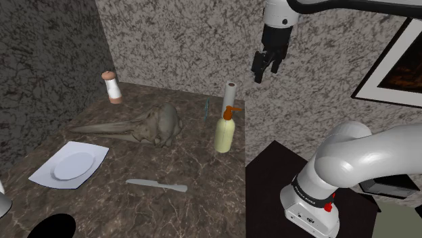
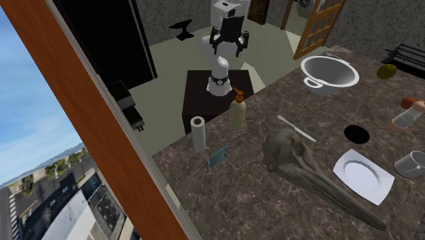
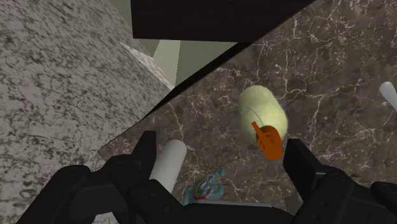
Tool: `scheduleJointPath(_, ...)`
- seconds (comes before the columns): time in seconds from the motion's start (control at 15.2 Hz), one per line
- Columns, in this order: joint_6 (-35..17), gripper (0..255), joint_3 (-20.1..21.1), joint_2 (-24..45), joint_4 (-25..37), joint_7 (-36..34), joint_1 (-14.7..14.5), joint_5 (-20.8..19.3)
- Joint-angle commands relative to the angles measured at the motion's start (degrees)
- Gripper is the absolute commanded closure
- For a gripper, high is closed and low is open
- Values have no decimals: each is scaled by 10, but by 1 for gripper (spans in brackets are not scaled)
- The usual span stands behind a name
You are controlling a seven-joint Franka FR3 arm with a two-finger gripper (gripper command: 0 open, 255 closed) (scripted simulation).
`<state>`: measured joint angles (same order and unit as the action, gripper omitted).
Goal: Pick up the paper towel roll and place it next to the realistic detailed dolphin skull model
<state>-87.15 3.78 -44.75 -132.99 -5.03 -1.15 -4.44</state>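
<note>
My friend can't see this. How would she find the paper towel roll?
Look at the dark marbled table, along its edge nearest the robot's stand. Beside the yellow pump bottle stands the paper towel roll, the only plain white upright tube.

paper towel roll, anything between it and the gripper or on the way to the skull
Nothing visible between the open gripper and the paper towel roll. A small blue item stands between roll and dolphin skull; the pump bottle sits close beside the roll.

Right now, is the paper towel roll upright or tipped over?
Upright: the paper towel roll stands on end on the counter, near the pump bottle.
</note>
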Motion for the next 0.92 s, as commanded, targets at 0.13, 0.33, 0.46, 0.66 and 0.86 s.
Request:
scheduleJointPath(0.13,-40,0,-11,22,-11,5,6,-6)
scheduleJointPath(0.33,-99,0,-27,60,-22,11,15,-15)
scheduleJointPath(0.46,-138,0,-38,89,-25,16,21,-20)
scheduleJointPath(0.66,-195,0,-54,136,-24,22,29,-25)
scheduleJointPath(0.86,-248,0,-69,188,-15,30,37,-27)
